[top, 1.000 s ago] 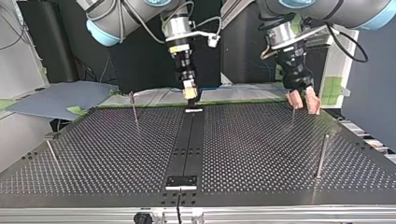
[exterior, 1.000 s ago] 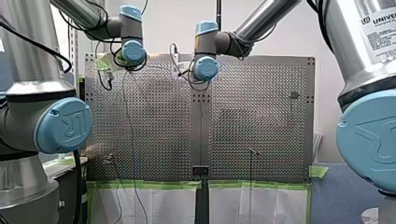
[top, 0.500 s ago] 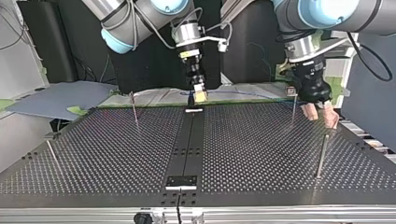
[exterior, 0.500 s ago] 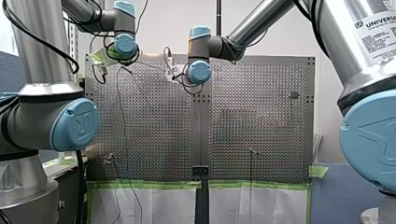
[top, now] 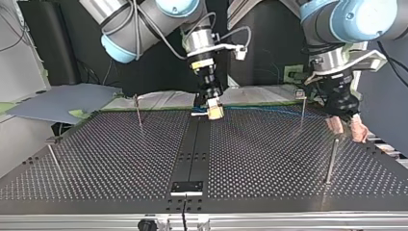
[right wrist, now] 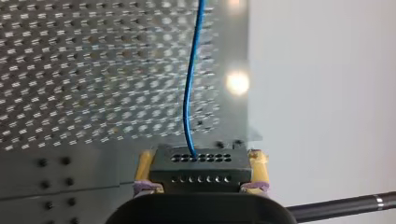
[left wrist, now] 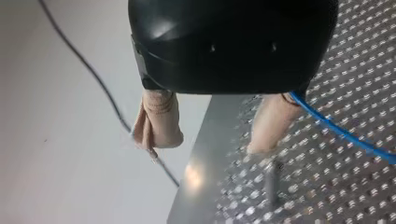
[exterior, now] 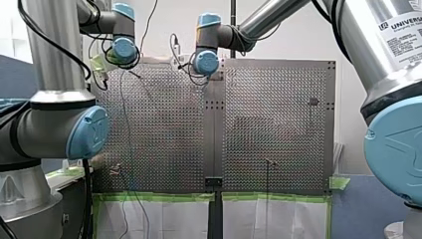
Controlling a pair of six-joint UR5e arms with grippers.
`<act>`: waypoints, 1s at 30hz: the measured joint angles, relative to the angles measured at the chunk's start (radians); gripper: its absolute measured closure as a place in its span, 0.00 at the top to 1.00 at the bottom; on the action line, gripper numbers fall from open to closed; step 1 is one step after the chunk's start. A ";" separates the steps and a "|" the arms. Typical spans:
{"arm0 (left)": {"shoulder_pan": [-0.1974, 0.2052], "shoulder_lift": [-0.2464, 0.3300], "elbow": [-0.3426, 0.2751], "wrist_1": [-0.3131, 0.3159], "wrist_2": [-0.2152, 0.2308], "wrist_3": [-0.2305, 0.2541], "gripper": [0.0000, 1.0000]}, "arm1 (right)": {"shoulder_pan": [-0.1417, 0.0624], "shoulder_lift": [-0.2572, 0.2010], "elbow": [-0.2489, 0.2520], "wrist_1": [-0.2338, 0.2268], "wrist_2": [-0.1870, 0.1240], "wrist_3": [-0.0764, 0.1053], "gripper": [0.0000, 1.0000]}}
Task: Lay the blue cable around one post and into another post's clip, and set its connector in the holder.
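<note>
— Where's the cable?
— The blue cable [top: 269,110] runs along the far edge of the table [top: 120,159], upper middle of the top view, from the connector [top: 211,114] out toward upper right. It passes the clip post [top: 302,108]; touching or not, I can't tell.
— Connector?
— Black block with rows of holes, clamped between the yellow pads of my right gripper [right wrist: 201,158], just over the far end of the dark centre strip [top: 195,144]. In the right wrist view the cable leaves its holed face, ahead of the fingers.
— Left claw?
— Wide: my left gripper [top: 347,129] sits at the right of the top view, beige pads spread, nothing between them. In the left wrist view the cable passes just beside one pad [left wrist: 273,123], outside the gap. A plain post [top: 331,161] stands just under that pad; contact I can't tell.
</note>
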 joint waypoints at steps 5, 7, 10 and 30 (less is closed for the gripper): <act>0.047 0.000 0.017 0.012 0.023 -0.029 1.00 | 0.000 0.002 -0.045 -0.001 -0.009 -0.002 0.00; 0.065 -0.002 0.023 0.018 0.038 -0.042 1.00 | 0.000 0.003 -0.056 -0.001 -0.014 -0.002 0.00; 0.089 -0.011 0.030 0.033 0.067 -0.070 1.00 | 0.000 0.004 -0.063 -0.003 -0.019 -0.003 0.00; 0.137 -0.067 0.060 0.153 0.122 -0.180 1.00 | 0.004 0.022 -0.069 -0.018 -0.056 -0.004 0.00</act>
